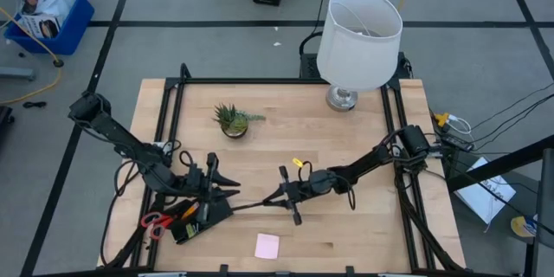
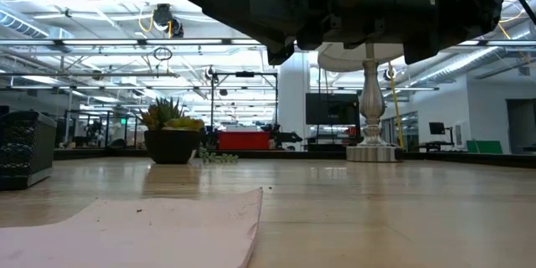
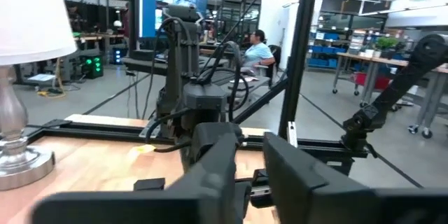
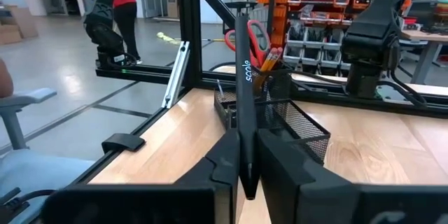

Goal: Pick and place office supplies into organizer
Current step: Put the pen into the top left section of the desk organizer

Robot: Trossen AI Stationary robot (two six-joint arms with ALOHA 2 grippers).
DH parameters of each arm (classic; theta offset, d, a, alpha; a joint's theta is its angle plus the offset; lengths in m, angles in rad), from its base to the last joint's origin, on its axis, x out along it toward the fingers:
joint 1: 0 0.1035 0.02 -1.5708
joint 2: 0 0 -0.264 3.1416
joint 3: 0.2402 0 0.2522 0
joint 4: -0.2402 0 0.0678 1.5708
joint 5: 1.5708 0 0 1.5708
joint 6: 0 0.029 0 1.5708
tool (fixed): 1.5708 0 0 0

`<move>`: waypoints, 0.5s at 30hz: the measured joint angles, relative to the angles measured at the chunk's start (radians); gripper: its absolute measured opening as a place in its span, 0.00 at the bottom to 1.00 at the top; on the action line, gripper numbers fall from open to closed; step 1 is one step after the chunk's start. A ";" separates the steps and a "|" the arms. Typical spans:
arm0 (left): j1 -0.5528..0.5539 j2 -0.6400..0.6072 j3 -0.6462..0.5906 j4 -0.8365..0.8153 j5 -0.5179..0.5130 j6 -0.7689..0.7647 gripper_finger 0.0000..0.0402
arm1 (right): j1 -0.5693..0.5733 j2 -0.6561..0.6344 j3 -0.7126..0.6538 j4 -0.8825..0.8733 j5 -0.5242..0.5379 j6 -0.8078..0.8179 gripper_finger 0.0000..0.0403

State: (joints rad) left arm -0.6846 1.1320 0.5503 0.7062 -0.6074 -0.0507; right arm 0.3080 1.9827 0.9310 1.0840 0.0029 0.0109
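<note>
A thin black pen (image 1: 255, 202) hangs in the air between my two grippers, near the table's front. My right gripper (image 1: 284, 196) (image 4: 248, 140) is shut on one end. My left gripper (image 1: 234, 199) (image 3: 253, 147) is slightly open above its other end, beside the black mesh organizer (image 1: 195, 221) (image 4: 294, 122). Red-handled scissors (image 1: 154, 222) (image 4: 255, 35) and orange pencils (image 4: 273, 56) stand in the organizer. A pink sticky-note pad (image 1: 267, 245) lies flat near the front edge. A small yellow tag is on the cable behind the right gripper. My left gripper is above the pen's end (image 1: 235, 208) nearest the organizer, coming level from the table's left. In the left wrist view its own fingers (image 3: 217, 175) stand apart, touching nothing. My right gripper pinches the pen's other end (image 4: 243, 122) between its two fingers, level from the table's right. The pen runs on past the fingertips, along the fingers, slanting slightly upward and clear of the table.
A potted green plant (image 1: 232, 121) stands at the back left of the table. A white-shaded lamp (image 1: 357, 30) stands at the far edge. Black frame rails (image 1: 173, 112) run along the table's sides. Bare wood lies between the plant and the grippers.
</note>
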 joint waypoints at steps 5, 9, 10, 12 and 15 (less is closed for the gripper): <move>0.000 0.000 0.000 0.002 0.006 0.008 0.02 | 0.000 0.000 0.000 0.000 -0.003 0.000 0.06; 0.000 0.000 0.000 0.002 0.007 0.013 0.03 | 0.000 0.000 0.000 0.000 -0.003 0.003 0.08; 0.000 0.000 0.000 0.002 0.008 0.016 0.03 | 0.001 0.000 0.000 0.000 -0.004 0.003 0.08; 0.000 0.000 0.000 0.002 0.022 0.020 0.01 | 0.001 0.000 0.000 0.000 -0.004 0.003 0.08; 0.000 0.000 0.000 0.002 0.035 0.020 0.02 | 0.001 0.000 0.000 0.000 -0.004 0.003 0.07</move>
State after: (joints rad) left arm -0.6848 1.1320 0.5503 0.7083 -0.5720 -0.0306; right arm 0.3092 1.9827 0.9310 1.0840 -0.0010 0.0135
